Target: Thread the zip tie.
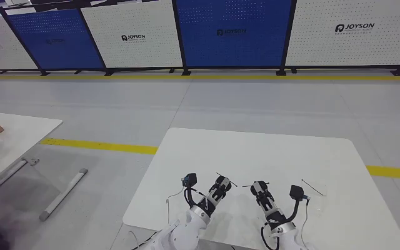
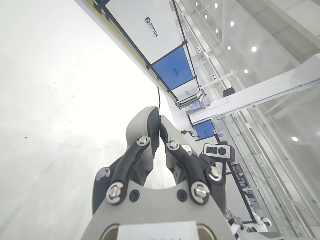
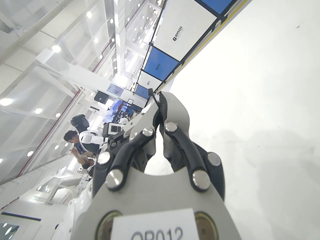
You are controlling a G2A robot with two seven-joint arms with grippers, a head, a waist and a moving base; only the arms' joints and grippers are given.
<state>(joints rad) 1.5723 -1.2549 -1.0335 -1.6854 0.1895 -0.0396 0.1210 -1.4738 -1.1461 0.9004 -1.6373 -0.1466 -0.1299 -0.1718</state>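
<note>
My left gripper (image 2: 158, 117) is shut on a thin black zip tie strip (image 2: 158, 97), whose tail sticks out past the fingertips. In the top view this gripper (image 1: 222, 184) hovers low over the near part of the white table (image 1: 262, 150). My right gripper (image 3: 159, 103) is shut on a black zip tie end with its square head (image 3: 150, 91) poking out beyond the fingertips. From above, the right gripper (image 1: 257, 187) sits a short gap to the right of the left one, tips angled toward each other. Whether both ends belong to one tie I cannot tell.
A second black zip tie (image 1: 312, 186) lies loose on the table, right of the right arm. The table's left edge (image 1: 145, 181) is close to the left arm. Another white table (image 1: 25, 134) stands far left across the floor.
</note>
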